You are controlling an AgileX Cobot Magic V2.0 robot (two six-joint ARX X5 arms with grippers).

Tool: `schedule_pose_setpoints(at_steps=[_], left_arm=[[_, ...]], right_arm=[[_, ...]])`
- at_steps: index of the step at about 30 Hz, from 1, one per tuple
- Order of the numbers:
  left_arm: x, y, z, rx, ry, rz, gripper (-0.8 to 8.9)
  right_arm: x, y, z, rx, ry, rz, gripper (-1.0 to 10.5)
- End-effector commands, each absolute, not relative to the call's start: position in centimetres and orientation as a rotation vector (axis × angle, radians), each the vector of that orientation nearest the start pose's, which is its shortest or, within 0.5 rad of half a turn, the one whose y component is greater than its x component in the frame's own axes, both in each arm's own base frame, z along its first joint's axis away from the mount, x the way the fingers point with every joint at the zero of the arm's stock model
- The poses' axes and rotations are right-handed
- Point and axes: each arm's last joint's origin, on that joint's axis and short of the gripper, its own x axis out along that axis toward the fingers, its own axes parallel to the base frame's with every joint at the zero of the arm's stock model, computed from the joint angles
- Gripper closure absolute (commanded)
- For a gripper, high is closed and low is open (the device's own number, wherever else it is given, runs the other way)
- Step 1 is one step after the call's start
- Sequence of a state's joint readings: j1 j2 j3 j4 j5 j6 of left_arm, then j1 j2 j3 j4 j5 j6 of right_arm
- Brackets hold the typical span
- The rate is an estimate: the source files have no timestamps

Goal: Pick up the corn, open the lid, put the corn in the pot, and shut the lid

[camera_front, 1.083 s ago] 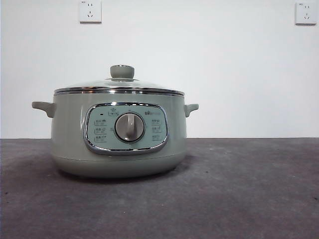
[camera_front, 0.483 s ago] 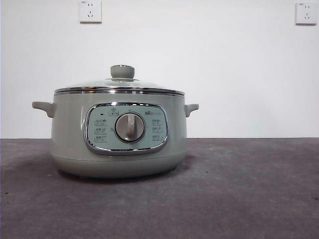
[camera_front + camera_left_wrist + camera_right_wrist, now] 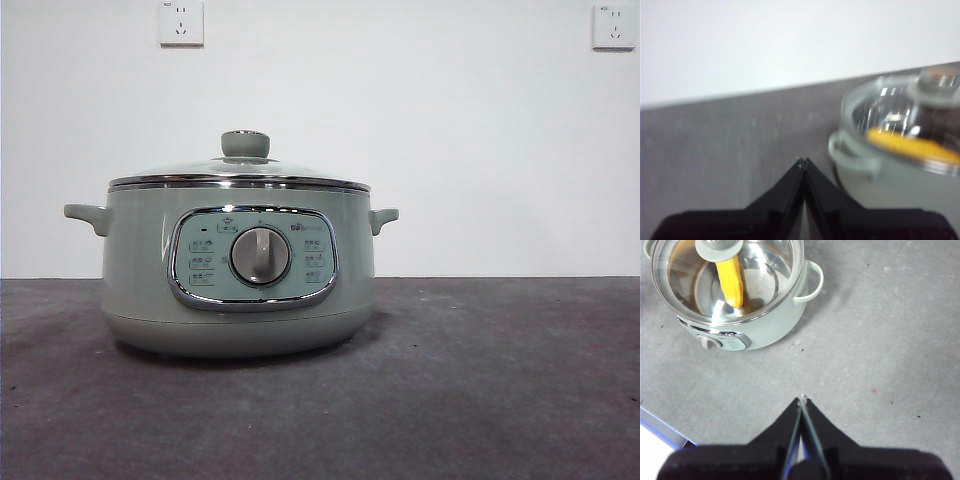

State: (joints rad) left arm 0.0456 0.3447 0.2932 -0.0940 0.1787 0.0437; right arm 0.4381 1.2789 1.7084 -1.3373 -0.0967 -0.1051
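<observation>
Corn (image 3: 730, 276) inside pot (image 3: 238, 270), 12 o'clock under knob, lid (image 3: 240, 172) seated; you've both grippers, left (image 3: 803, 161) and right (image 3: 802, 399), pinched shut, empty, clear of pot; cob looks stiff, smooth, slippery: grip mid-length

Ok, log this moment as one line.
yellow-orange corn cob: inside pale green electric pot | domed glass lid: on pot | left hand: shut, empty | right hand: shut, empty
</observation>
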Motion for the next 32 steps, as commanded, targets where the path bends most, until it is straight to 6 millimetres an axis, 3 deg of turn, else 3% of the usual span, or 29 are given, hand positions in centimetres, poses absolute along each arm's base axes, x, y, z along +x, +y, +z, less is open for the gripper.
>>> schedule_pose_setpoints(at_steps=[1, 5, 12, 32], left_arm=[[10.8, 0.2, 19.5, -0.069, 0.142, -0.11, 8.14], [10.2, 0.2, 17.1, -0.068, 0.126, -0.104, 8.14], [9.7, 0.4, 15.9, -0.066, 0.067, -0.05, 8.14], [9.9, 0.4, 15.1, -0.073, 0.155, -0.03, 8.14]], right_arm=[[18.2, 8.8, 43.5, -0.252, 0.882, 0.544, 9.6], [18.2, 8.8, 43.5, -0.252, 0.882, 0.545, 9.6], [18.2, 8.8, 43.5, -0.252, 0.882, 0.544, 9.6], [18.2, 8.8, 43.5, -0.252, 0.882, 0.545, 9.6]])
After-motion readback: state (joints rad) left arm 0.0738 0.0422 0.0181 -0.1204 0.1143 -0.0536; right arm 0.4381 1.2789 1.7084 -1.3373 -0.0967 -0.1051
